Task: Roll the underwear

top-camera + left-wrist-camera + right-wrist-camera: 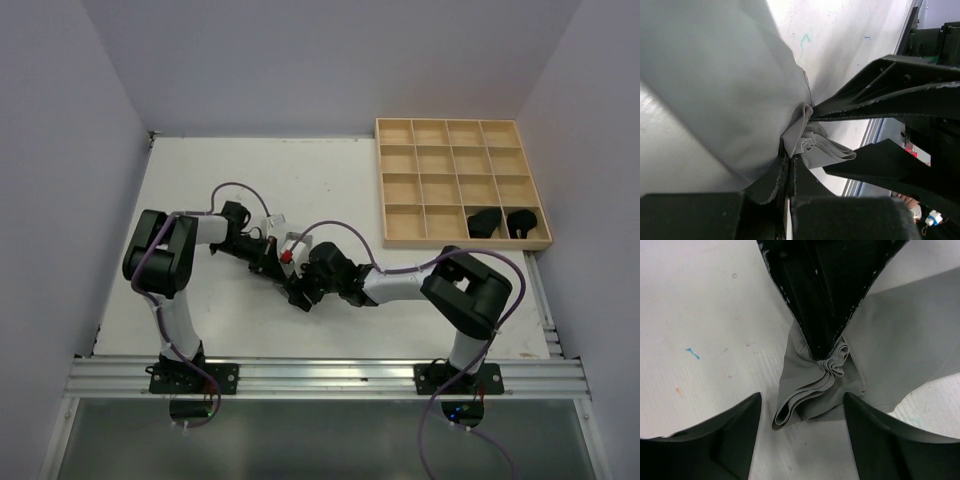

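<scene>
**Left wrist view.** We look along the left claw (pixel 790 165). Its 2 black fingers are pressed together at the bottom of the picture, pinching a bunched edge of the plain grey cloth briefs (pixel 715 90). The grey briefs spread up and to the left over the white worktop (pixel 850 35) and fill about a third of the view. Just right of the pinch, several folded layers stick out like pages. The right claw (pixel 819 142) comes in from the right with its 2 dark fingers spread wide, 1 above those layers and 1 below. We cannot tell whether either finger touches the cloth.

**Right wrist view.** We see the right claw's fingers (pixel 715 440) at the 2 bottom corners, far apart and holding nothing. The stacked folds of the grey briefs lie between them. The left claw points down from the top edge, closed to a narrow wedge, with its tip gripping the gathered cloth. The rest of the cloth fans out to the right across the worktop.

**Top view.** Both arms reach inward and the 2 claws meet over the middle of the worktop, where they hide most of the grey briefs. A light wooden grid tray (pixel 432 188) of 16 compartments sits at the far right corner. In its nearest row, the 2 rightmost compartments each hold 1 bundle of black briefs (pixel 485 221).
</scene>
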